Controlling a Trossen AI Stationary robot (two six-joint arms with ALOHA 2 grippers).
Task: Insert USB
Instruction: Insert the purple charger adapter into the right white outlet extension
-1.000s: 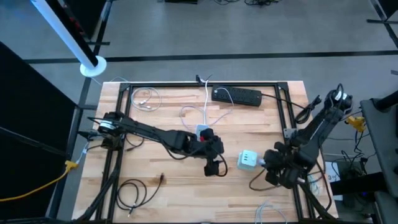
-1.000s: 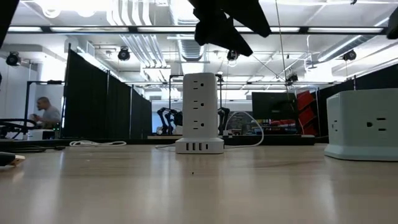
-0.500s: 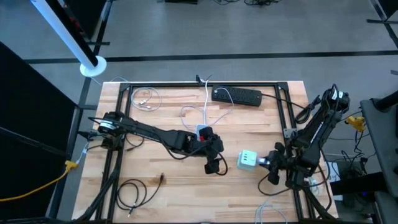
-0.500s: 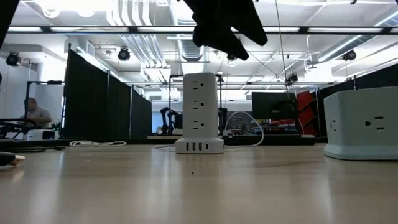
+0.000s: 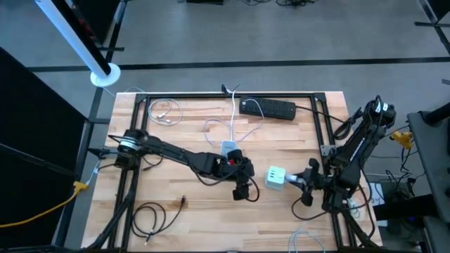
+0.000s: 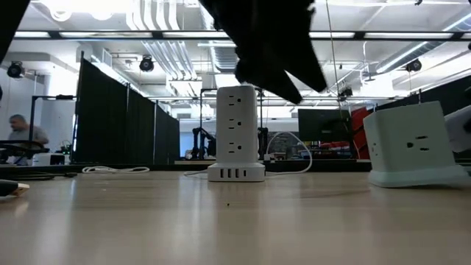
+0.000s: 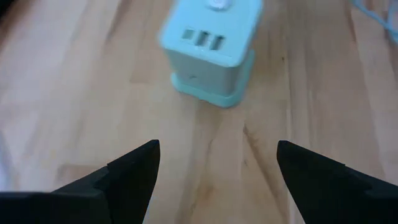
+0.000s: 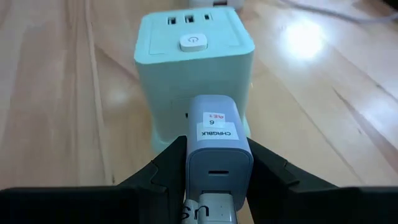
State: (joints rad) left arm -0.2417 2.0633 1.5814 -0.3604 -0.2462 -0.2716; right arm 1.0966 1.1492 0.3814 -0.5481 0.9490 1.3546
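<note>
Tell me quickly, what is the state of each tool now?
Left tool: open, holding nothing.
Right tool: closed on the white charger plug, at the mint power cube.

The green cube (image 5: 275,178) has been pushed a little toward the left claw (image 5: 242,191) by the right claw (image 5: 304,184).

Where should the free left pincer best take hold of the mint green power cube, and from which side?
Probably from above, across two opposite side walls of the mint green power cube. It stands upright and boxy; the open left pincer faces its USB side, which should remain free.
</note>
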